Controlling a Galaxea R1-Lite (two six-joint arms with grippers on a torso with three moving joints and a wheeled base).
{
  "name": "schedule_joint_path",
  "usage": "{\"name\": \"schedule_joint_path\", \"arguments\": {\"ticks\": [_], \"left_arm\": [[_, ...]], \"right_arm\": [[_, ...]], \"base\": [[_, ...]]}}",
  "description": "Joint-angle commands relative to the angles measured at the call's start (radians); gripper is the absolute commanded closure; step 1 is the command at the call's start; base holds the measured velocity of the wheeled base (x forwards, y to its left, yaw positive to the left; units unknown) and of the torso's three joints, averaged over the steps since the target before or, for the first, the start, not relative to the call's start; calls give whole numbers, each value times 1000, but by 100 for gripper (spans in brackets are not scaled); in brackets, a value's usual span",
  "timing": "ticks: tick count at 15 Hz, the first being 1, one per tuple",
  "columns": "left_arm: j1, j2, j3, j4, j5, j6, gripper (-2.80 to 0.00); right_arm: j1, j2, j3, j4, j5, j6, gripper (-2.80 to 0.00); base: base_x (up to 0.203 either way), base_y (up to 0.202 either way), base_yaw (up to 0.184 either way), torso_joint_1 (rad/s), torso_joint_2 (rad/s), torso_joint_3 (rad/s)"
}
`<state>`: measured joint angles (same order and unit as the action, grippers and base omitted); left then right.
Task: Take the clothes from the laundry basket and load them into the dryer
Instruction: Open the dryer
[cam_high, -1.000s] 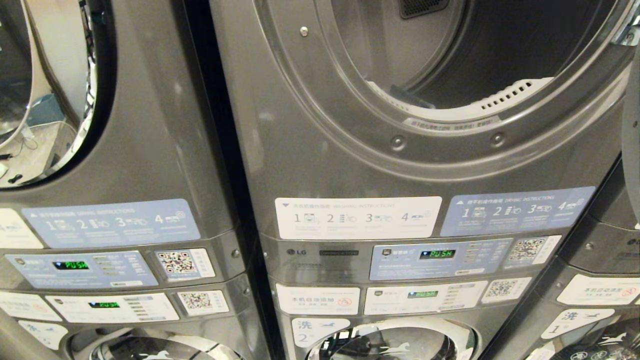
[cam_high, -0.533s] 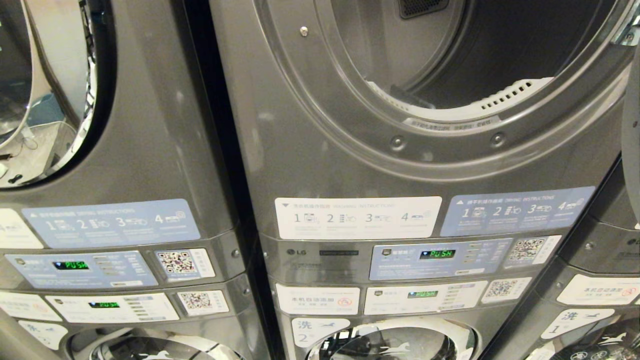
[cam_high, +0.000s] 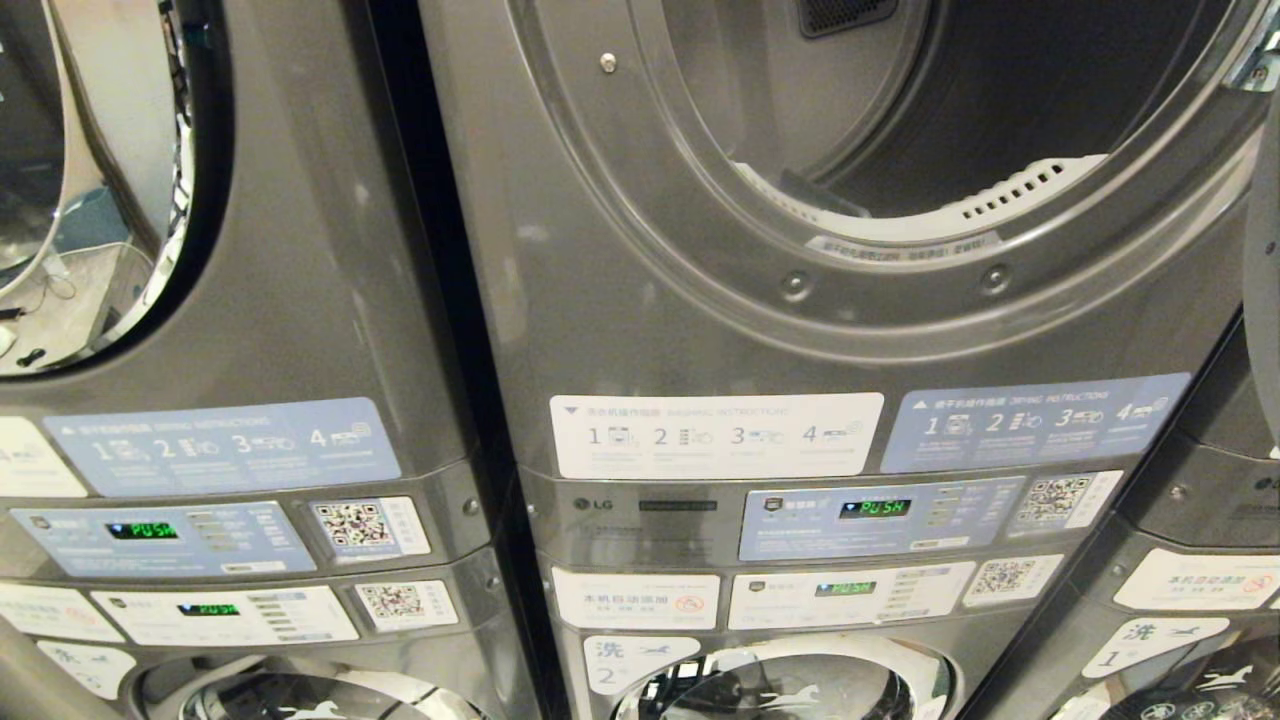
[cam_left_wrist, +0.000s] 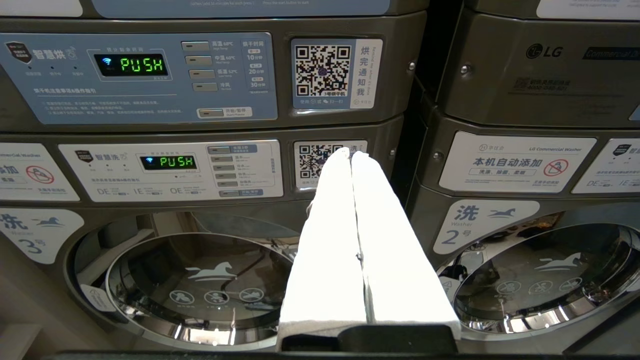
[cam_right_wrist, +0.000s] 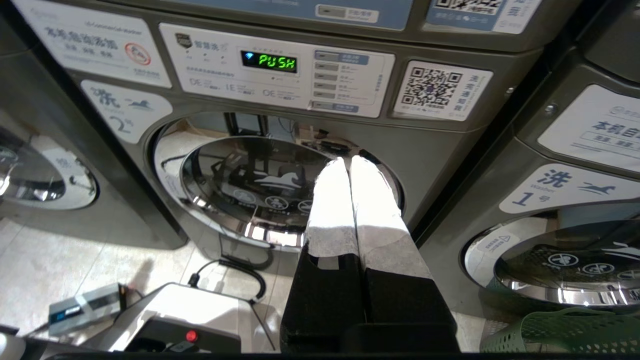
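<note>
Nothing is seen changed since the earlier head frame: the dryer (cam_high: 900, 120) stands open (drum bare). Both grippers, left gripper (cam_left_wrist: 351, 154) and right gripper (cam_right_wrist: 349, 161), are clenched empty before stacked machines; a green laundry basket (cam_right_wrist: 565, 332) sits on pale floor tiles (cam_right_wrist: 45, 265).

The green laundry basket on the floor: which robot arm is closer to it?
Right. The green laundry basket sits on the floor just beside the right gripper, whose fingers are shut with nothing between them. The left gripper faces the washers; no basket appears in its view.
</note>
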<state>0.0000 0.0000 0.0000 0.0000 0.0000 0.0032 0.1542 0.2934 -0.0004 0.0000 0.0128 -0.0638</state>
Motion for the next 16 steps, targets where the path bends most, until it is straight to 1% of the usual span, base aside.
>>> {"name": "schedule_joint_path", "arguments": {"ticks": [1, 3, 4, 5, 8, 9, 10, 13, 14, 15, 16], "left_arm": [[0, 0, 0, 0, 0, 0, 0], [0, 0, 0, 0, 0, 0, 0], [0, -1, 0, 0, 0, 0, 0], [0, 0, 0, 0, 0, 0, 0], [0, 0, 0, 0, 0, 0, 0], [0, 0, 0, 0, 0, 0, 0], [0, 0, 0, 0, 0, 0, 0], [0, 0, 0, 0, 0, 0, 0], [0, -1, 0, 0, 0, 0, 0], [0, 0, 0, 0, 0, 0, 0], [0, 0, 0, 0, 0, 0, 0]], "right_arm": [[18, 19, 0, -1, 0, -4, 0], [128, 46, 0, 0, 0, 10, 0], [179, 58, 0, -1, -5, 33, 0], [197, 47, 0, -1, -11, 56, 0], [196, 18, -1, 0, -13, 61, 0], [182, 10, -1, 0, -13, 61, 0], [149, 8, -1, 0, -13, 61, 0], [6, -7, -1, -1, -13, 61, 0], [-15, -19, 0, -2, -14, 68, 0], [-18, -19, 0, -2, -14, 68, 0], [-43, -18, 0, -3, -13, 61, 0]], "base": [[0, 0, 0, 0, 0, 0], [0, 0, 0, 0, 0, 0], [0, 0, 0, 0, 0, 0], [0, 0, 0, 0, 0, 0], [0, 0, 0, 0, 0, 0], [0, 0, 0, 0, 0, 0], [0, 0, 0, 0, 0, 0], [0, 0, 0, 0, 0, 0], [0, 0, 0, 0, 0, 0], [0, 0, 0, 0, 0, 0], [0, 0, 0, 0, 0, 0]]}}
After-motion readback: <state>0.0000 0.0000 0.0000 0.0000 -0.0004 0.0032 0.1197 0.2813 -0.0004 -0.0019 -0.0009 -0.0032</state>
